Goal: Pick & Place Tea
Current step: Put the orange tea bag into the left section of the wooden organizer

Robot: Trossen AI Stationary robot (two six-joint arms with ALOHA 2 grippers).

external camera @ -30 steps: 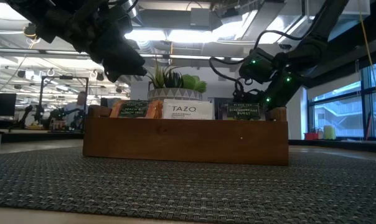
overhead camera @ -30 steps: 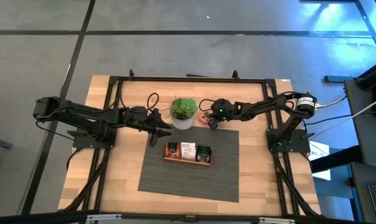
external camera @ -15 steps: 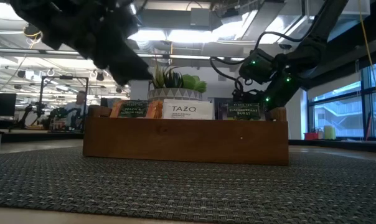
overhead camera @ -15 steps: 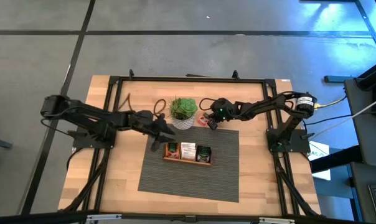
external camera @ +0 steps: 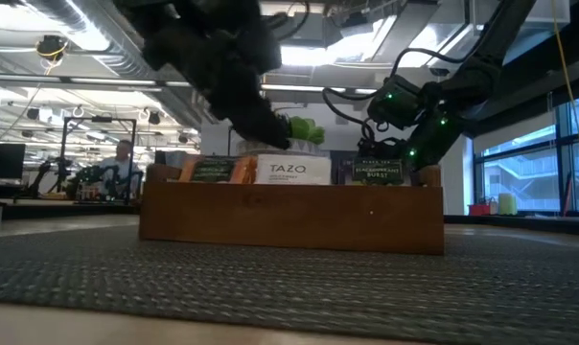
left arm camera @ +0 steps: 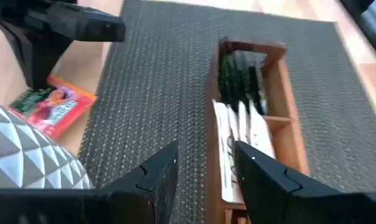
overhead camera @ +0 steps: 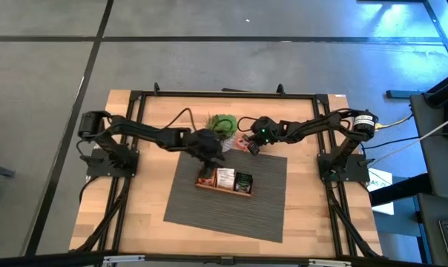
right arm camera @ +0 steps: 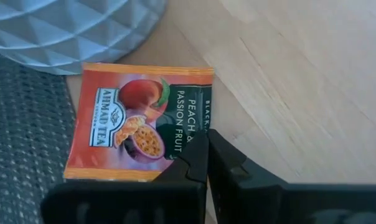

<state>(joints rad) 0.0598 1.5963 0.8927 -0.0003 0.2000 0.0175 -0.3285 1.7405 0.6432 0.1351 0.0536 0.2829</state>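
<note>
Here I see the wooden worktop (overhead camera: 313,222) carrying a dark woven mat (overhead camera: 224,211), and on the mat the long wooden tray (overhead camera: 224,190), its three compartments stocked with upright tea sachets (external camera: 291,171). My left pincer (left arm camera: 203,171) hangs over the near end of that tray with its jaws spread apart and nothing between them; the tray's white and dark sachets lie just ahead of its fingertips (left arm camera: 157,174). The grey faceted plant pot (right arm camera: 70,28) stands beside it. My right pincer (right arm camera: 206,152) sits low by the pot, jaws shut together, tips resting on the edge of one orange-red peach sachet (right arm camera: 138,127) lying flat on bare wood beside the mat.
</note>
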